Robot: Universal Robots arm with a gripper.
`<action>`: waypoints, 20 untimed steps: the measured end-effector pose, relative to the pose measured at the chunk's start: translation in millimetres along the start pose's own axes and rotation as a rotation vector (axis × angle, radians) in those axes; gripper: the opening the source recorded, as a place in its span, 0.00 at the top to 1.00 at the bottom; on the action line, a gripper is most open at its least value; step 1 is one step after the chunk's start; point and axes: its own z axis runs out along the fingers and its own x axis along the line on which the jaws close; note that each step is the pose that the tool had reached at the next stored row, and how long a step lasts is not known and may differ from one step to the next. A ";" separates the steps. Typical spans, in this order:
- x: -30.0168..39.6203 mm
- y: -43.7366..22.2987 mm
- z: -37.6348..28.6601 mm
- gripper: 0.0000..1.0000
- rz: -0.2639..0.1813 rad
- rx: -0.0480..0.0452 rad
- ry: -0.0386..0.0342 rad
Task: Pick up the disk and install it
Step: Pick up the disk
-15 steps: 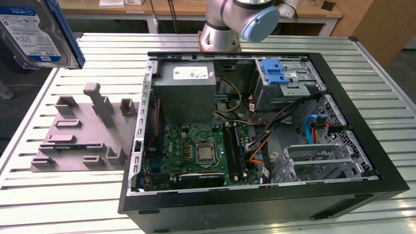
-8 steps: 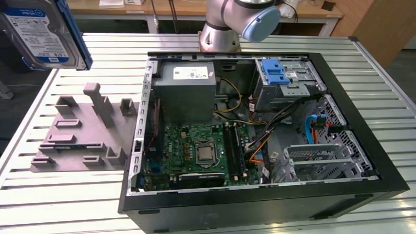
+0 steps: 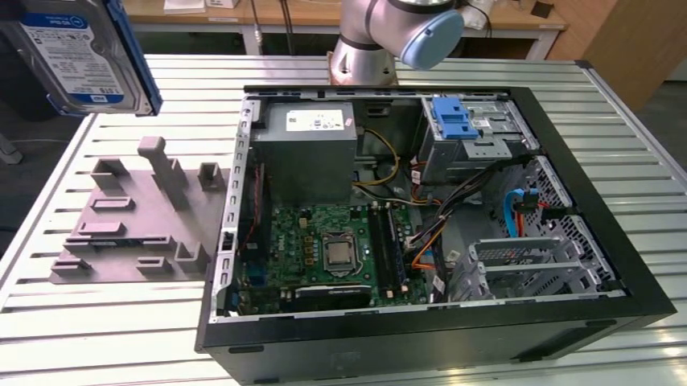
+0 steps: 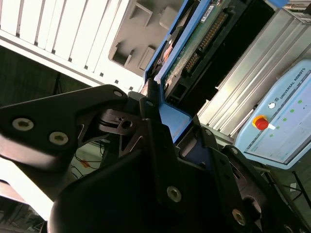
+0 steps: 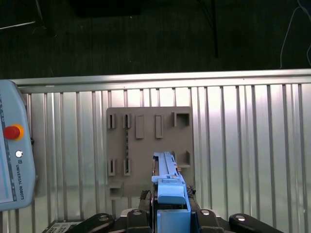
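Pickup done | black gripper (image 4: 177,125) clamped on silver rectangular disk with blue rails (image 3: 80,56), aloft upper left of exterior view | install into open black computer case (image 3: 429,326) pending.

So the disk (image 3: 80,56) is silver with a white-and-blue label and blue rails. The table (image 3: 617,121) is pale ribbed slats. There's a grey fixture plate (image 3: 118,241), black case (image 3: 429,342), green motherboard (image 3: 322,249) and bright blue tab (image 3: 455,119).
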 end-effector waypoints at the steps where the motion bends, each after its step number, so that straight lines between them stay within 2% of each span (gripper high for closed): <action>1: -0.1 -1.3 0.0 0.63 0.000 0.0000 0.0000; 10: -0.2 -3.0 0.0 0.63 0.000 -0.0001 0.0000; 15: 0.0 -10.4 -0.1 0.63 0.000 0.0000 0.0000; 20: 2.8 -14.5 -0.1 0.63 0.000 0.0000 -0.0001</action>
